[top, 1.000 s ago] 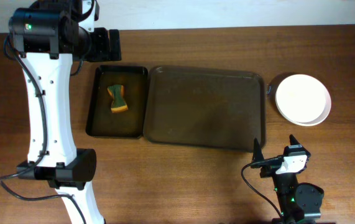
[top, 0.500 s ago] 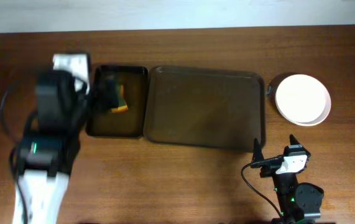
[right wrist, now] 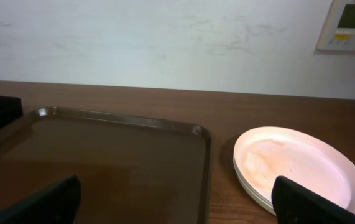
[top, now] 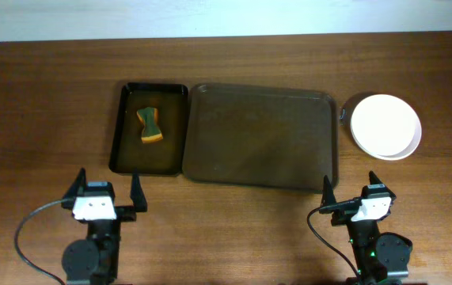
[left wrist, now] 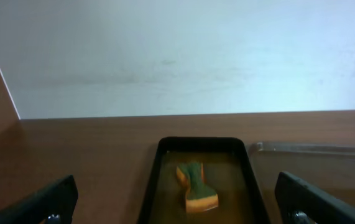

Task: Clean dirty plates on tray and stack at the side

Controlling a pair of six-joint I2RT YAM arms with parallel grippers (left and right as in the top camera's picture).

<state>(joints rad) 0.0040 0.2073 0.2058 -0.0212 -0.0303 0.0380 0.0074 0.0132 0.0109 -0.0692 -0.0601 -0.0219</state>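
Note:
A stack of white plates sits on the table right of the large brown tray; it also shows in the right wrist view, with a faint orange smear on the top plate. The tray holds nothing. A green and orange sponge lies in the small black tray, also seen in the left wrist view. My left gripper is open and empty near the table's front edge, below the black tray. My right gripper is open and empty, below the large tray's right corner.
A small dark object lies between the large tray and the plates. A white wall with a thermostat panel stands behind the table.
The left arm has swung down from high over the black tray and is still moving above the table's front edge. The right arm has not moved.

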